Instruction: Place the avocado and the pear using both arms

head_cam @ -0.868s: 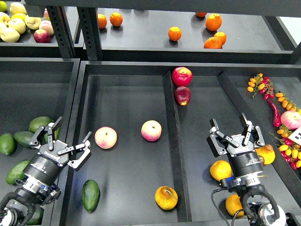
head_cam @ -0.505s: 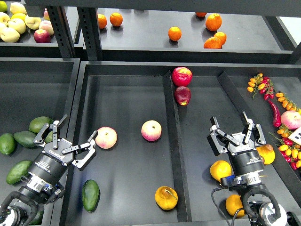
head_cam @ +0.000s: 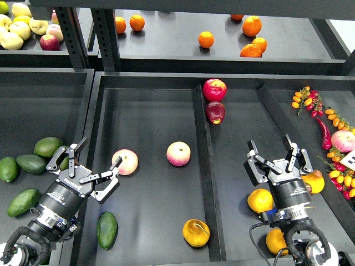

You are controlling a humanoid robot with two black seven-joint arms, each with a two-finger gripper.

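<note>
Dark-green avocado near left, smooth, likely slippery: grip across its middle; bruised pear soft, grip gently; left gripper and right gripper both wide, empty.

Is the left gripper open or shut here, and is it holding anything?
Open and empty: the left gripper shows spread fingers with only tray floor between them.

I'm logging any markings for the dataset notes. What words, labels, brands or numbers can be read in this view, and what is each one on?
Left gripper: pale lettering on its body, too small to read.
Right gripper: small white lettering on the wrist below it, too blurred to read.
White card at the right edge: dark marks, too small to read.
Nothing readable on the fruit, trays or shelves.
</note>
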